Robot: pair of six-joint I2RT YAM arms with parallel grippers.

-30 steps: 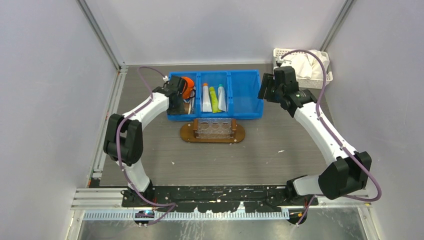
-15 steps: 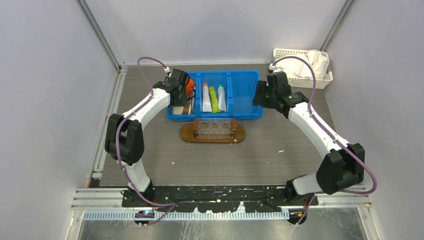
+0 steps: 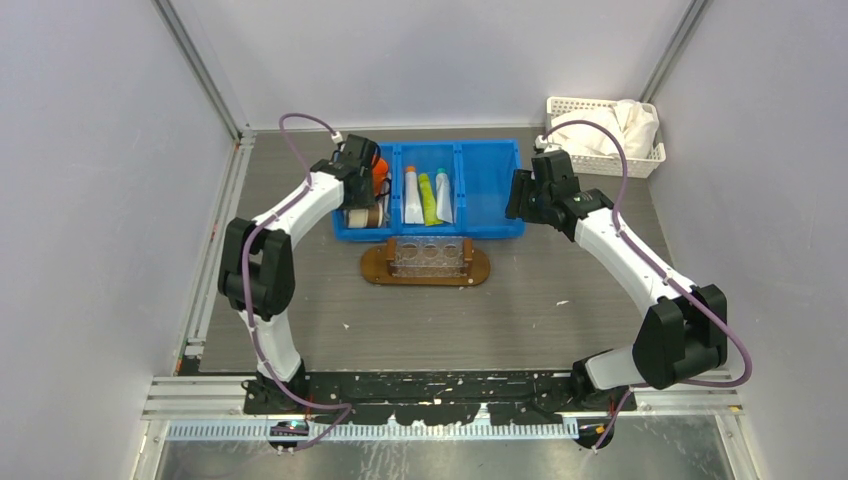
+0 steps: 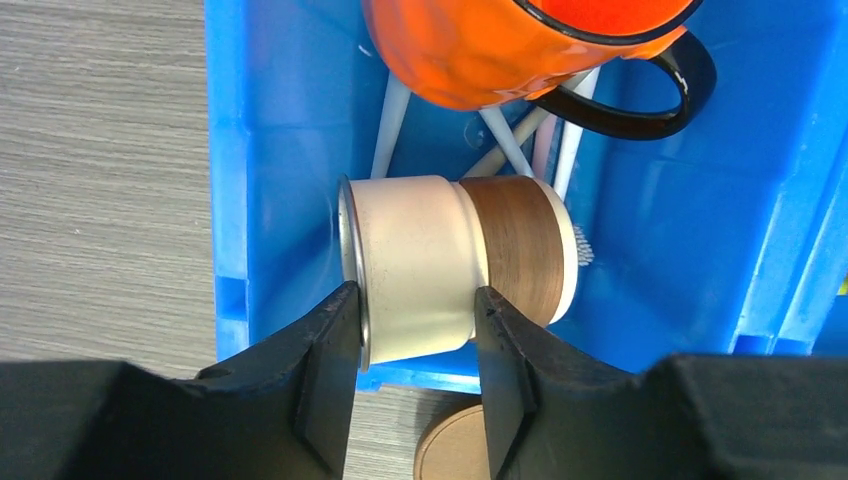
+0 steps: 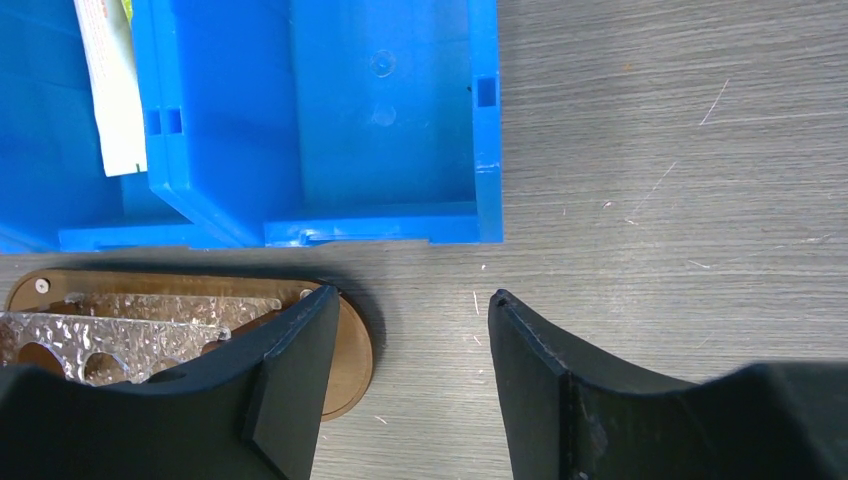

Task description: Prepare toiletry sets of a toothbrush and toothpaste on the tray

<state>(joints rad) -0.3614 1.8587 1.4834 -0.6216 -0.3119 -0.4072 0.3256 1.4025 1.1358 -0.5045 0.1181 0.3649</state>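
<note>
Left jaws stand partly open over a cream-and-brown can (image 4: 450, 265) lying in the blue plastic bin's (image 3: 490, 190) 9 o'clock compartment. Right jaws gape wide above the grey table (image 3: 450, 320). Three toothpaste tubes (image 3: 428, 197) lie in the middle compartment. The dark-brown oval wooden tray (image 3: 480, 268) sits at the bin's 6 o'clock.

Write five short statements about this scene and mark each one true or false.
1. All three toothpaste tubes lie in the middle compartment of the blue bin. True.
2. The orange mug sits in the bin's right compartment. False: it is in the left compartment.
3. The right gripper holds a tube. False: its jaws stand open over the table, beside the end of the tray.
4. The left gripper is at a cream-and-brown cup lying on its side in the left compartment. True.
5. The tray carries a clear holder. True.
</note>
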